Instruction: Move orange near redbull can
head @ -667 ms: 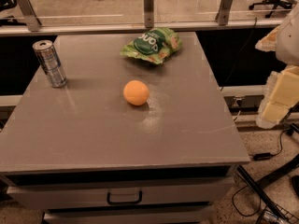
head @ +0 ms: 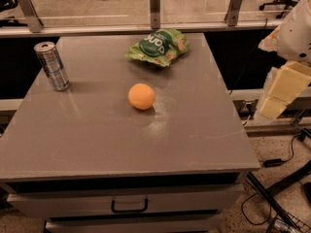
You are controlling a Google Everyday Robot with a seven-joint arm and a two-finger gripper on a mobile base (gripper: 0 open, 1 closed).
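Observation:
The orange [head: 142, 96] sits near the middle of the grey table top [head: 97, 140]. The redbull can [head: 52, 65] stands upright at the table's far left, well apart from the orange. My gripper [head: 283, 90] shows as cream-coloured parts at the right edge of the view. It is off the table's right side, raised, far from the orange, and holds nothing that I can see.
A green snack bag [head: 158, 46] lies at the back of the table, behind the orange. A metal railing [head: 154, 13] runs behind the table. Drawers with a handle [head: 129, 206] are below the front edge. Cables [head: 286, 159] lie on the floor at right.
The orange, can and bag have not moved. The arm at the right edge has shifted only slightly.

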